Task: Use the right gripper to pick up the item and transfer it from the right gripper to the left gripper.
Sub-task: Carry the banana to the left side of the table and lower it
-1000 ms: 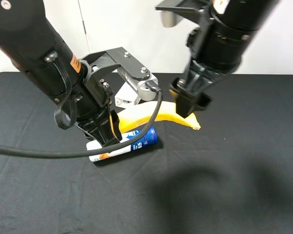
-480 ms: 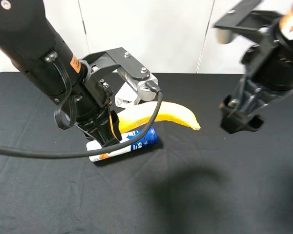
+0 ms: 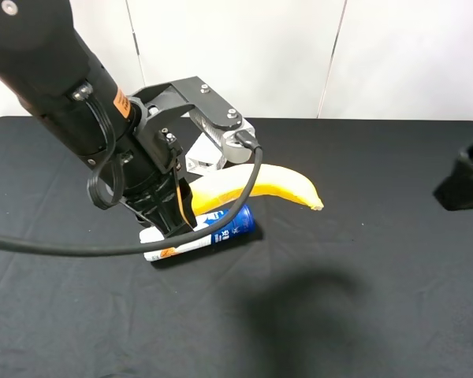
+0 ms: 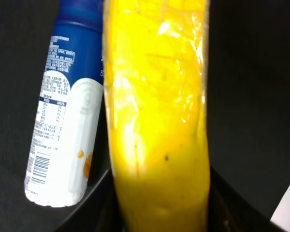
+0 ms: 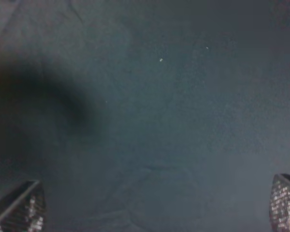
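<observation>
Count: 1 banana (image 3: pixel 276 183), 1 white-and-blue tube (image 3: pixel 221 231), 1 small white carton (image 3: pixel 203 157) partly hidden behind the arm, 2 grippers, all over 1 black-cloth table (image 3: pixel 363 315).

You've got the left gripper (image 3: pixel 177 214) clamped on the banana's near end. The left wrist cam shows the fruit (image 4: pixel 157 121) running straight out from btwn the black fingers, w/ the tube (image 4: pixel 67 121) lying just beside it. Can't tell if the far tip touches the cloth.

The right gripper (image 3: pixel 465 185) sits at the far right edge of the high view, well apart from the banana. Its fingertips stand wide in the wrist cam (image 5: pixel 152 208), w/ only cloth btwn them.

Vs a sec ago: the right gripper was at the banana's tip end, then swung out rightward, and is now nearly out of frame. Banana, tube and left arm haven't shifted.

Textures: the banana is curved and yellow, w/ a glossy, crinkly sheen and a tiny brown speck. The tube is a smooth cylinder w/ a barcode and fine print. The cloth is matte and faintly wrinkled. On the left arm you can see a silver-grey metal bracket (image 3: pixel 221 118), a looping black cable (image 3: pixel 102 248) and an orange sticker (image 3: pixel 121 102).
</observation>
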### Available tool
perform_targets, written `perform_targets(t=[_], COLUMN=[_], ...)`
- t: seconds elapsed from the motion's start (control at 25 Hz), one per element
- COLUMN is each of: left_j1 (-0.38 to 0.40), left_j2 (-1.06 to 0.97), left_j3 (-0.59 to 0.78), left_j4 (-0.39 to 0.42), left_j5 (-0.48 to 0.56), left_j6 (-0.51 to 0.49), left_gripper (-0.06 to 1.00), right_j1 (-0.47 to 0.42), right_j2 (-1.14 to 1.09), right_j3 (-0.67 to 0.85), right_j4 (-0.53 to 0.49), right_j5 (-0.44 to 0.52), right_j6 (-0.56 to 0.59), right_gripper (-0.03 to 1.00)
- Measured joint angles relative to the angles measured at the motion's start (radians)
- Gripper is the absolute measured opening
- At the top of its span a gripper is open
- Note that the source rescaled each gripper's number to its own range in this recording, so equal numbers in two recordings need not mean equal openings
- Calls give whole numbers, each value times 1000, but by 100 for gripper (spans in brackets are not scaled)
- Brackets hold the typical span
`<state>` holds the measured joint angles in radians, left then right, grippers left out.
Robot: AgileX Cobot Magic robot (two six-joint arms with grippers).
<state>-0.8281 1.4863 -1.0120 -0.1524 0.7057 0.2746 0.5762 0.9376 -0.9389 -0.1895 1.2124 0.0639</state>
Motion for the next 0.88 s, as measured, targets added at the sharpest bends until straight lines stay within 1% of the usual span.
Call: perform_targets(t=[0.12,0.44,0.64,0.72,0.88], left_j1=[0,0,0,0,0], left_j2=[0,0,0,0,0], left_j3=[0,0,0,0,0], left_j4=[0,0,0,0,0], left_j5=[0,0,1,1,1], left_j6=[30,138,146,146,146], left_gripper=[0,0,0,0,0], right_j1=[0,0,0,0,0], right_j2=[-92,-362,-525,-589,-697], right_j3=[50,206,316,354,401], right_j4=[0,0,2,17,73], right_j5=[2,3,4,-2,-55], right_j6=[26,33,67,76,54], right_gripper=[100,100,100,100,100])
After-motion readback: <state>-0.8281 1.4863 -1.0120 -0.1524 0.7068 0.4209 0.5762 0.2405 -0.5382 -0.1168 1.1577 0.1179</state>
